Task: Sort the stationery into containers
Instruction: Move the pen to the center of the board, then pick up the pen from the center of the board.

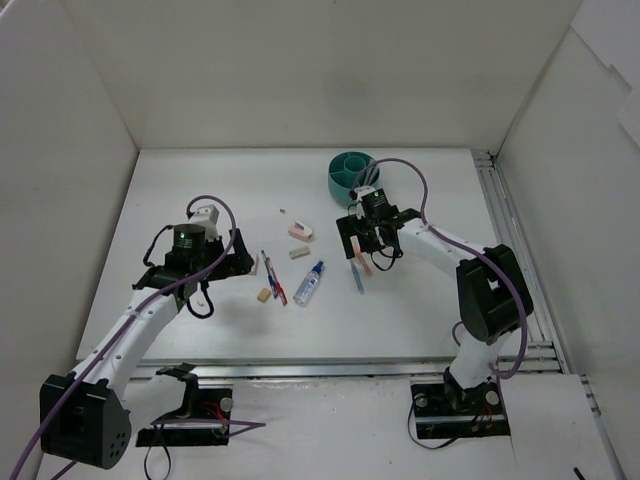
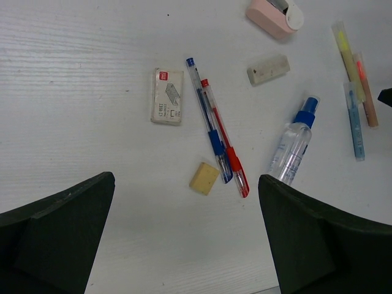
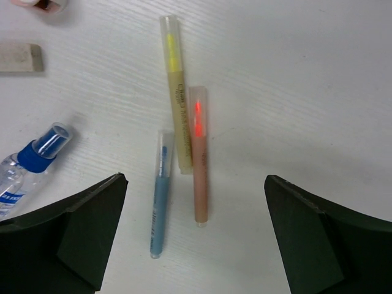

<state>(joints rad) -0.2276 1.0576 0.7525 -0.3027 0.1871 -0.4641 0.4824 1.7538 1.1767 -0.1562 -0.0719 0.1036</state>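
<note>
The round teal cup (image 1: 350, 172) stands at the back, right of centre. My left gripper (image 1: 205, 270) is open and empty above the table, left of the items. Ahead of it in the left wrist view (image 2: 187, 245) lie a blue pen (image 2: 208, 119) and a red pen (image 2: 225, 138) side by side, a tan eraser (image 2: 204, 178), a white eraser (image 2: 268, 69) and a clear blue-capped bottle (image 2: 294, 142). My right gripper (image 1: 370, 237) is open and empty above three markers: yellow (image 3: 176, 92), orange (image 3: 199, 153) and blue (image 3: 159, 196), which lie between its jaws (image 3: 193, 239).
A small white staple box (image 2: 167, 96) lies left of the pens. A pink and white item (image 2: 275, 15) lies behind the white eraser. White walls enclose the table on three sides. A metal rail (image 1: 505, 240) runs along the right edge.
</note>
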